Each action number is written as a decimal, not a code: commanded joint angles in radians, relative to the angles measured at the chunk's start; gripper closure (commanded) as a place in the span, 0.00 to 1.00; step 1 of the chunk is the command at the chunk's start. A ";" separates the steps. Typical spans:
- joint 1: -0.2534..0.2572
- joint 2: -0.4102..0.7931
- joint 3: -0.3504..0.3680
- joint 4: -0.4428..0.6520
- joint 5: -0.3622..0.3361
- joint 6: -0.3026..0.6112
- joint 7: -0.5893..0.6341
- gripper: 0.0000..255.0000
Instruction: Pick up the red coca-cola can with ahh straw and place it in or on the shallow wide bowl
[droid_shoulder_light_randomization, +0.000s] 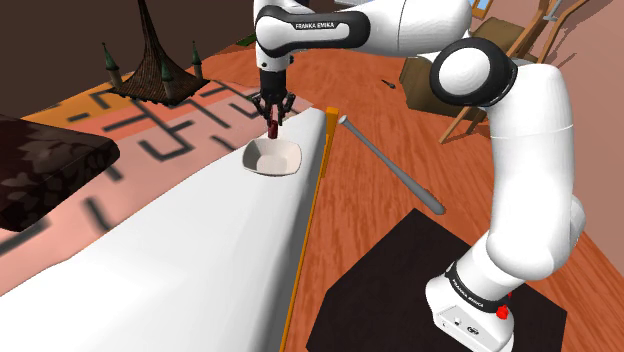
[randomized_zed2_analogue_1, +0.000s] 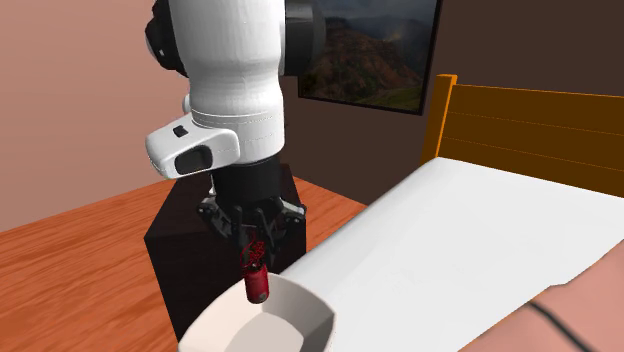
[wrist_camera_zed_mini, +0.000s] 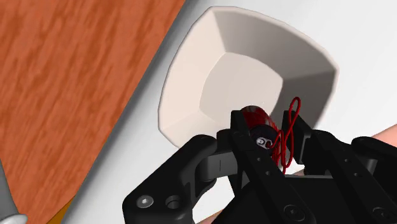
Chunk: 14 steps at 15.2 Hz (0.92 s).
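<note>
Wrist view showed the black gripper (wrist_camera_zed_mini: 277, 145) closed on the red can (wrist_camera_zed_mini: 256, 118), one finger pressed against each side; a looping red straw (wrist_camera_zed_mini: 292, 121) curled out of the can's top; the can hung upright over the hollow of the white shallow bowl (wrist_camera_zed_mini: 191, 89), its lower end a little above the rim; the bowl sat on a white bed (droid_shoulder_light_randomization: 180, 250), near the edge beside the wooden floor (wrist_camera_zed_mini: 63, 76).
</note>
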 joint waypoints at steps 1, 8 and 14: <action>-0.002 0.012 -0.003 -0.005 -0.003 0.017 -0.004 1.00; -0.009 0.028 -0.007 -0.075 -0.010 0.101 0.002 1.00; -0.011 0.046 -0.012 -0.115 -0.018 0.158 0.006 1.00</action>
